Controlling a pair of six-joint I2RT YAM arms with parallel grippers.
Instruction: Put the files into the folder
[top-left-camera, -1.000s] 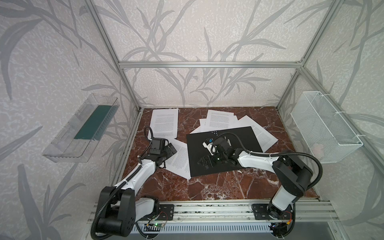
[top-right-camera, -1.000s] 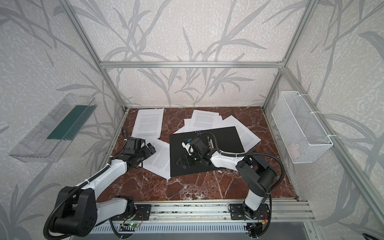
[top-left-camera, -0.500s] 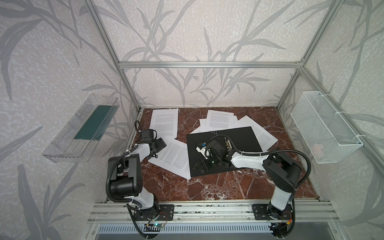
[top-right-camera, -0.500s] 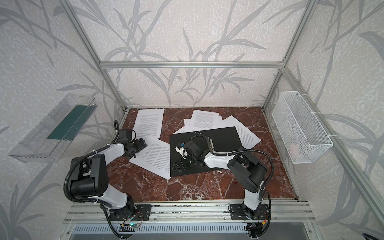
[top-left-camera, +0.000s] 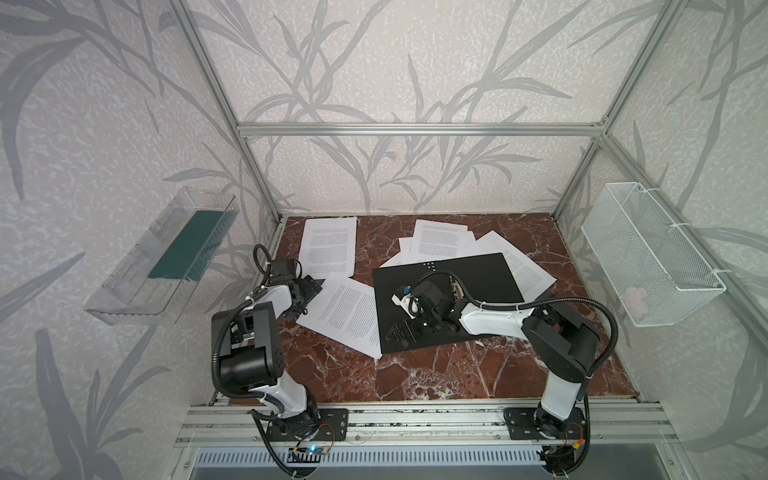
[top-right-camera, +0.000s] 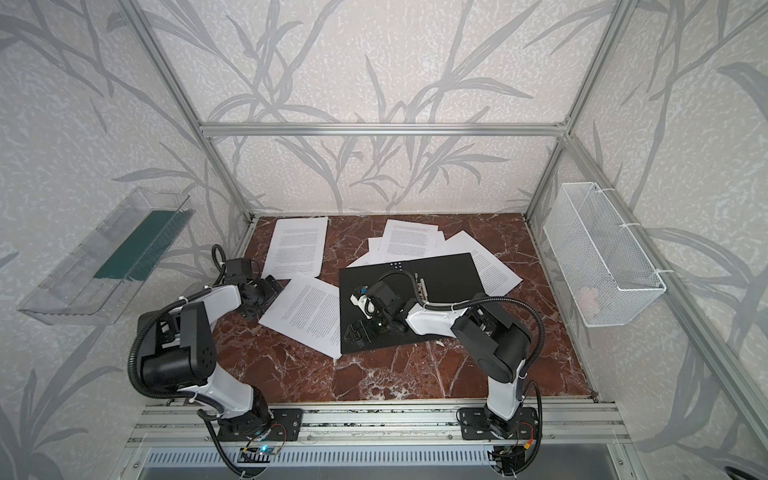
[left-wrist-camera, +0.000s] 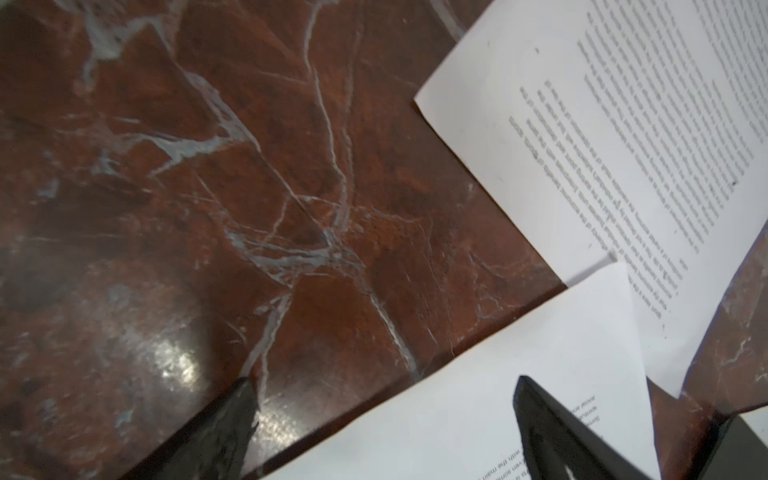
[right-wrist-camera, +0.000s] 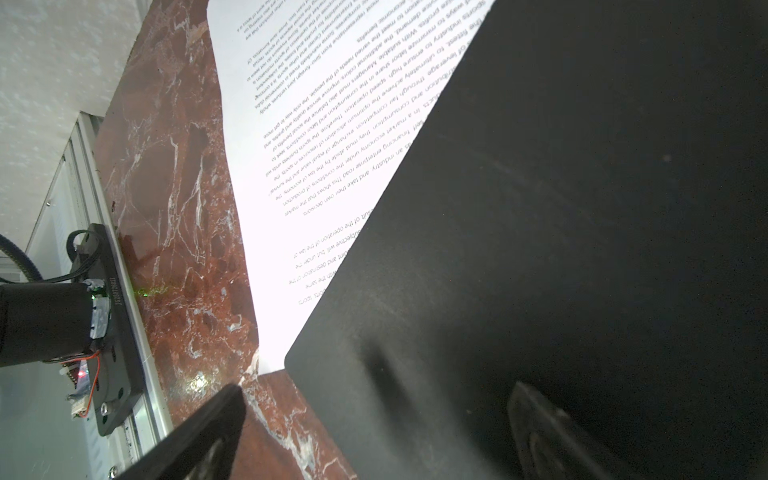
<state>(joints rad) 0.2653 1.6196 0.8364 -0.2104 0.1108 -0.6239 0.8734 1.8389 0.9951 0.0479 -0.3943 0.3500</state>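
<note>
top: left gripper (top-left-camera: 311, 296) wide open, empty, at left edge of nearest sheet of the files (top-left-camera: 345, 311); right gripper (top-left-camera: 400, 332) wide open, empty, over near-left corner of the folder (top-left-camera: 478, 274), which lies open, black side up, mid-table, overlapping files | left wrist: one finger (left-wrist-camera: 552, 436) over sheet corner, the other over bare table (left-wrist-camera: 208, 166); contact unclear | right wrist: jaws straddle folder corner, nothing gripped

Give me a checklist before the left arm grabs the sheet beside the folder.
1. Open folder, black inside up: ok.
2. Open, empty left end effector: ok.
3. Open, empty right end effector: ok.
4. Edge of the sheet between the left jaws: ok.
5. Sheet clear of folder: not ok, one edge lies under it.
6. Left fingers touching sheet: cannot tell.
</note>
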